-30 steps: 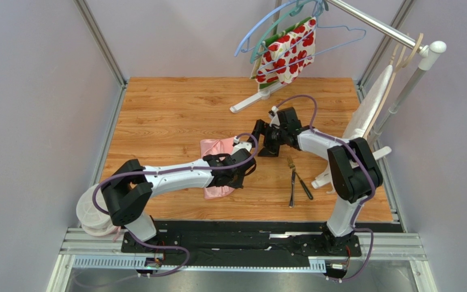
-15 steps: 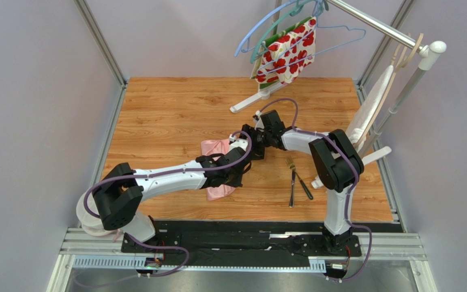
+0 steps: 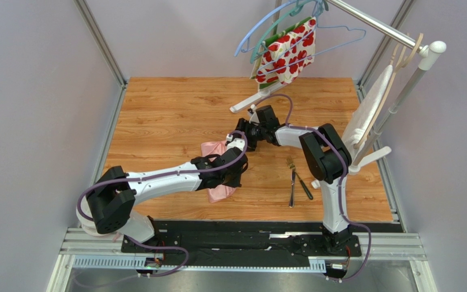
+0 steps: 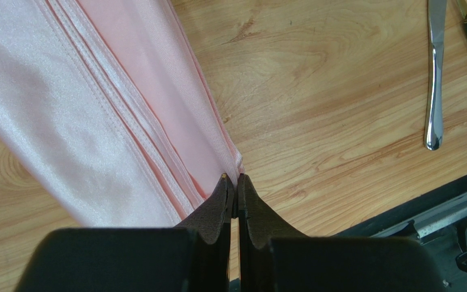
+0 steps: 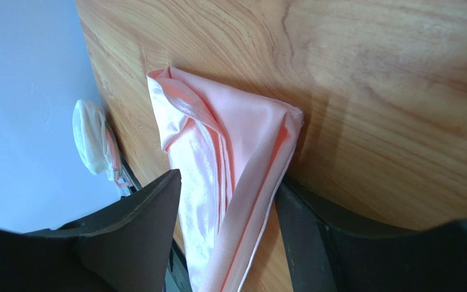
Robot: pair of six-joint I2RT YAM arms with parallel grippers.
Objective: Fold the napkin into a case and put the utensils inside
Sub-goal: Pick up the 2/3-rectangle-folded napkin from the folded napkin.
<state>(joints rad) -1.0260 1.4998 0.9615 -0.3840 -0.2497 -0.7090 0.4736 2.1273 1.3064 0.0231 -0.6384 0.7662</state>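
the left gripper (image 4: 234, 184) has its jaws clenched on the near corner of the napkin (image 4: 96, 103). the napkin's hemmed folds run away from the tips across the wooden table (image 4: 339, 121). the right gripper (image 5: 227, 182) is spread wide, one finger on each side of the folded pink cloth, apparently not touching it. to the right, well apart from the cloth, lie the utensils: a knife (image 3: 291, 182) and a dark-handled fork (image 3: 303, 186), just beside each other.
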